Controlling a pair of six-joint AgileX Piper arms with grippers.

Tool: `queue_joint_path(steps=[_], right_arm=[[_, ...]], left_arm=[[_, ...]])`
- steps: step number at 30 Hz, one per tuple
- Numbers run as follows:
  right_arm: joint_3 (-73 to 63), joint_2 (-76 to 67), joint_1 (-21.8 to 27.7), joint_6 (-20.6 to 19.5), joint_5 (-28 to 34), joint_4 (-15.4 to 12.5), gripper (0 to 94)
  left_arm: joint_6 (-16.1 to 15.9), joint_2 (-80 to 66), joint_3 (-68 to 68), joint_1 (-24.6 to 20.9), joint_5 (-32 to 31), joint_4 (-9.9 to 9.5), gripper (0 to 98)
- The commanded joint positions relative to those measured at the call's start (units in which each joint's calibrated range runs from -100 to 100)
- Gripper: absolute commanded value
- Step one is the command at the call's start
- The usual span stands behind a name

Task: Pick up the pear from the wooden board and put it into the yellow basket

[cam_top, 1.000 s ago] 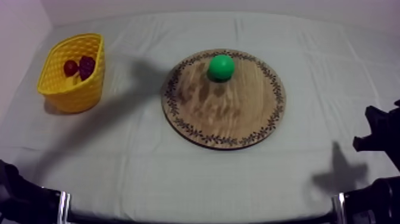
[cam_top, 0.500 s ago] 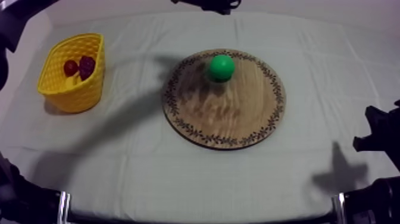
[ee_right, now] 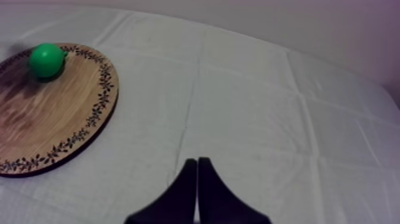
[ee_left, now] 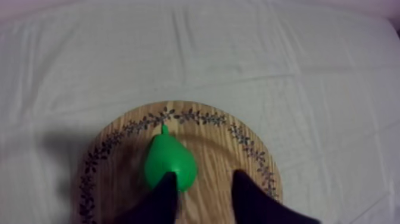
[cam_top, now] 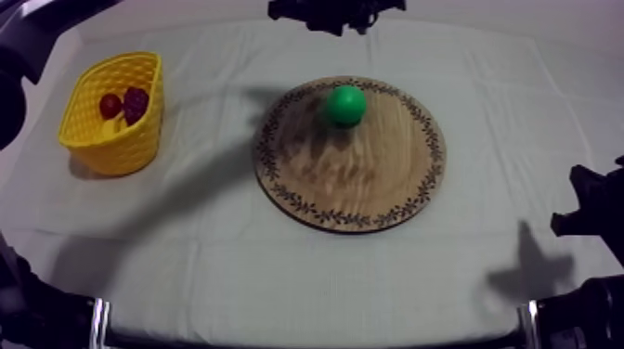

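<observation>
Top view: left arm (cam_top: 334, 14) has swung in beyond wooden board (cam_top: 371, 176) | left jaws apart, aimed at pear (ee_left: 169, 164) lying on board | right jaws together, idle | grasp likely next, then yellow basket (cam_top: 93, 139)

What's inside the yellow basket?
A small red fruit and a bunch of grapes lie side by side in the basket. Anything beneath them is hidden.

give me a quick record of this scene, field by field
pear: green toy pear, on the round wooden board with patterned rim
basket: yellow basket, left of the board, holding a small red fruit and dark grapes
left gripper: open, close by the pear
right gripper: shut, over the cloth beside the board
</observation>
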Motion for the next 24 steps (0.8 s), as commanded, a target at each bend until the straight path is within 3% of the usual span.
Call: queue_joint_path(steps=[1,8,16,24], right_arm=[[0.0,-0.05,0.0,0.01,0.0,0.02,0.3],[0.0,-0.05,0.0,0.01,0.0,0.02,0.3],[0.0,-0.05,0.0,0.01,0.0,0.02,0.3],[0.0,-0.05,0.0,0.01,0.0,0.02,0.3]], left_arm=[[-0.7,0.06,-0.15,-0.08,0.68,0.55,59.1],[-0.94,0.0,0.27,-0.37,1.68,1.53,60.3],[-0.9,-0.12,0.29,-0.43,2.84,0.65,67.8],[-0.31,0.93,1.6,-0.6,3.94,1.14,67.5]])
